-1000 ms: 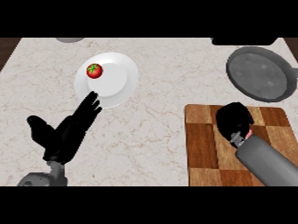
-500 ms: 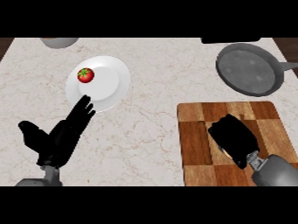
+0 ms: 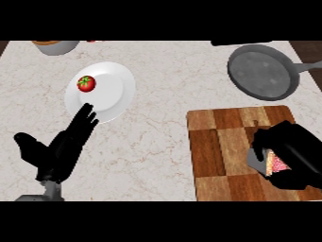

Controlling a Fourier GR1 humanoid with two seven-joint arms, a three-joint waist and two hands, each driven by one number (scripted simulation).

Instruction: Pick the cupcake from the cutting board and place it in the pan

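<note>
So the pink cupcake (image 3: 277,164) in its grey wrapper is tucked inside the right robot hand (image 3: 299,151). The black fingers and thumb are curled round it, and only a bit of pink top and wrapper peeks out on the left side of the hand. That puts the cupcake over the near right part of the chequered wooden cutting board (image 3: 223,142), which sits on the near right of the pale marble table (image 3: 163,94). I honestly can't tell whether the cupcake is resting on the wood or lifted off it, since the hand hides its base. The round grey metal pan (image 3: 261,73) is further back on the right, well apart from the hand, with its handle sticking out to the right and nothing in it. On the left, the left robot hand (image 3: 55,153) is open, with straight fingers pointing away toward the round white plate (image 3: 111,94). Its fingertips show over the plate's near edge, but I can't say if they touch. A small red tomato (image 3: 87,83) sits on the left part of that plate. At the far left edge there's a grey bowl (image 3: 55,46), only partly in view. Count: one cupcake, one pan, one cutting board, one plate, one tomato, one bowl, two hands.
</note>
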